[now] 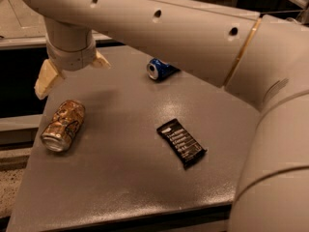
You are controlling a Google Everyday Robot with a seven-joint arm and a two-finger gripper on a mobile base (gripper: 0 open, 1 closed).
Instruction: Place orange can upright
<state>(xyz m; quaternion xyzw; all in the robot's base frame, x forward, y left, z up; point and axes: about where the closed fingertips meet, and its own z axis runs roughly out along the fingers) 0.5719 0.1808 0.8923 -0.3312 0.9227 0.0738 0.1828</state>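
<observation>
gripper (73,76): fingers spread, holding nothing, above the table (120,187)
orange can (63,125): on its side, just below gripper, apart
blue can (159,69): lying, to gripper's right

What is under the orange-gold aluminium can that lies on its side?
Only the grey table shows under the orange-gold aluminium can; the strip where they touch is hidden by the can itself. The open tool hangs just beyond the can, apart from it.
</observation>
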